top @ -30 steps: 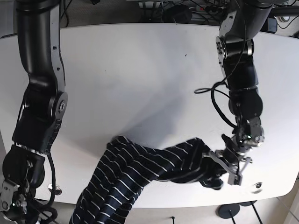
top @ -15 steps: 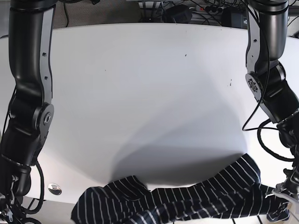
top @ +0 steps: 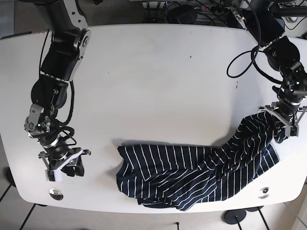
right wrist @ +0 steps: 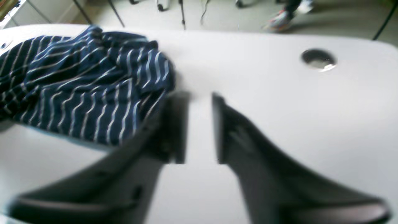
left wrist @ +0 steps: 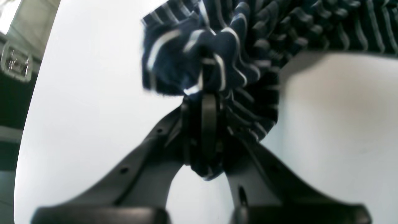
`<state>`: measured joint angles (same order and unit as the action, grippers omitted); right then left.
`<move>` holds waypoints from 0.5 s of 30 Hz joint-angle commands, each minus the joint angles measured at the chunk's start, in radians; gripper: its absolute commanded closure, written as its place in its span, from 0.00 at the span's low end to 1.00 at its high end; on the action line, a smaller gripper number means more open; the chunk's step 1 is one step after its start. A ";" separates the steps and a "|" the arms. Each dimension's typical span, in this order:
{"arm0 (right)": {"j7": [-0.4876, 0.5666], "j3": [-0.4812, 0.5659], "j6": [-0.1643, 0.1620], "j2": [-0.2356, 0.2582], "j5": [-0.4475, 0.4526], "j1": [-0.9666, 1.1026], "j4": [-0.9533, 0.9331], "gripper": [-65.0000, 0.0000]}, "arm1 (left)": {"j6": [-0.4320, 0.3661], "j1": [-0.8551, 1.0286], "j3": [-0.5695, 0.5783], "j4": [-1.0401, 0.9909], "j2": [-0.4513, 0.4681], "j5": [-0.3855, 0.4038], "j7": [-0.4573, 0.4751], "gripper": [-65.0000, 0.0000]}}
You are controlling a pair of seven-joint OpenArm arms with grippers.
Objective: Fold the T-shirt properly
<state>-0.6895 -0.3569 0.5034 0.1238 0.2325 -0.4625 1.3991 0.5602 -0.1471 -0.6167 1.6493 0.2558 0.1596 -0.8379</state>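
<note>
The navy T-shirt (top: 192, 172) with thin white stripes lies crumpled along the table's front, stretching from the middle to the right edge. My left gripper (top: 282, 128) is at the right edge, shut on a bunched corner of the T-shirt (left wrist: 199, 53); the left wrist view shows the gripper (left wrist: 206, 93) pinching that fabric above the table. My right gripper (top: 71, 166) hovers well above the table at the front left, about a hand's width left of the shirt's near end. The right wrist view shows this gripper (right wrist: 199, 127) open and holding nothing, with the shirt (right wrist: 77, 87) beside its left finger.
The white table (top: 153, 86) carries only the shirt. Metal cable grommets sit near the front edge, one at the left (top: 56, 193) and one at the right (top: 263, 192), the left one also showing in the right wrist view as the grommet (right wrist: 317, 59). Cables and gear lie beyond the far edge.
My left gripper has carried its shirt corner away from the front edge, dragging the shirt fully onto the table. My right arm has swung in, its gripper now over the front-left table.
</note>
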 commanded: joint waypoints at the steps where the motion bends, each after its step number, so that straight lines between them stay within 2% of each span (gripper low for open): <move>1: 0.040 0.052 0.005 -0.009 0.015 -0.043 -0.045 0.43 | 0.004 0.017 -0.021 0.032 0.015 0.021 0.033 1.00; 3: 0.096 0.132 0.004 -0.017 0.024 -0.045 -0.146 0.21 | 0.024 0.047 -0.056 0.032 0.018 0.021 0.035 1.00; 6: 0.227 0.200 0.002 -0.022 0.024 -0.066 -0.337 0.07 | 0.100 0.050 -0.114 0.029 0.018 0.015 0.030 1.00; 8: 0.344 0.204 -0.001 -0.040 0.014 -0.100 -0.511 0.07 | 0.122 0.050 -0.134 0.027 0.020 0.013 0.030 1.00; 15: 0.650 0.207 -0.001 -0.031 0.012 -0.177 -0.906 0.07 | 0.123 0.082 -0.134 0.027 0.021 0.016 0.033 1.00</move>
<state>-0.0380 -0.1490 0.4938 0.0914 0.2333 -0.6006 0.4702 0.6823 -0.0528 -0.7486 1.6588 0.2558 0.1600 -0.8246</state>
